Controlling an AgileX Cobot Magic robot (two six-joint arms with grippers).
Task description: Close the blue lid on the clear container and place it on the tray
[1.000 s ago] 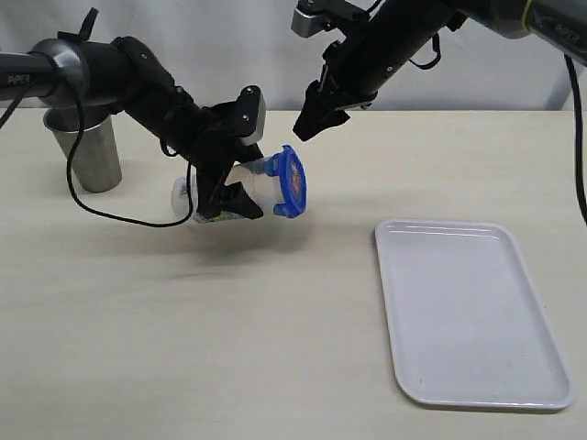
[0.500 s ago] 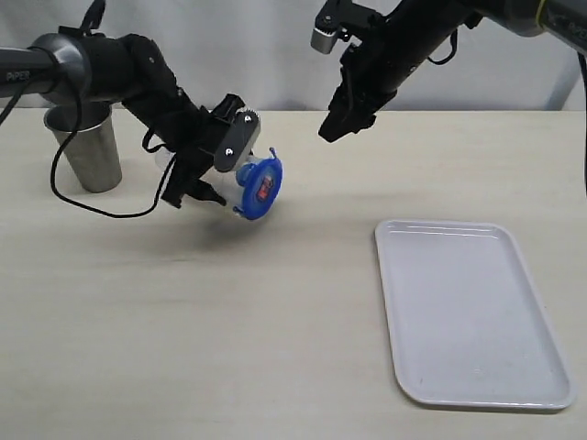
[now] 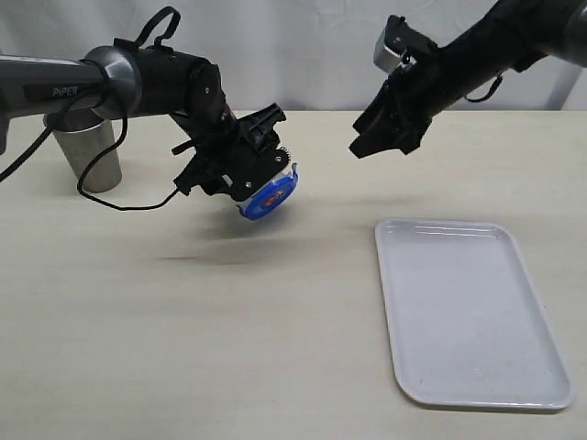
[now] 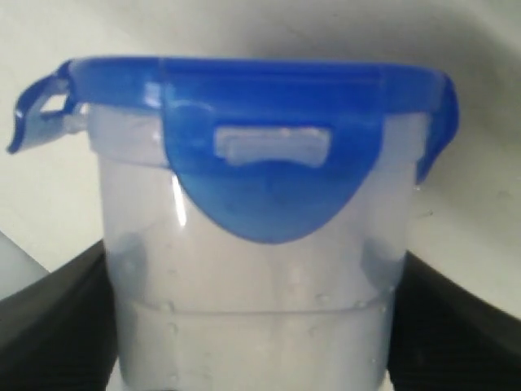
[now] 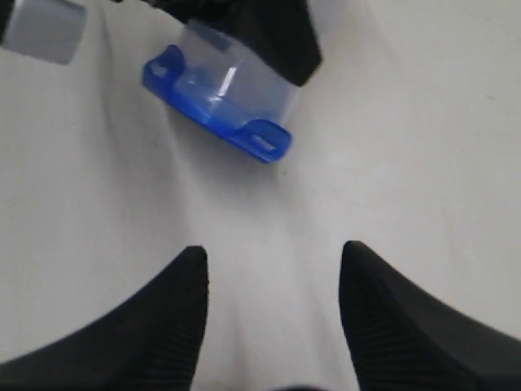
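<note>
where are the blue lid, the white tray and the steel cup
bright blue plastic snap-lock lid [image 3: 268, 195]: exterior view, its top face
flat white rectangular plastic tray [image 3: 468, 312]: exterior view, bare floor
grey round steel cup [image 3: 78, 151]: exterior view, side wall

The lid is bright translucent blue, with a small red sticker in its centre. The container is clear. The tray is plain white, the counter pale beige, the cup grey. The left end effector and the right end effector are black.
</note>
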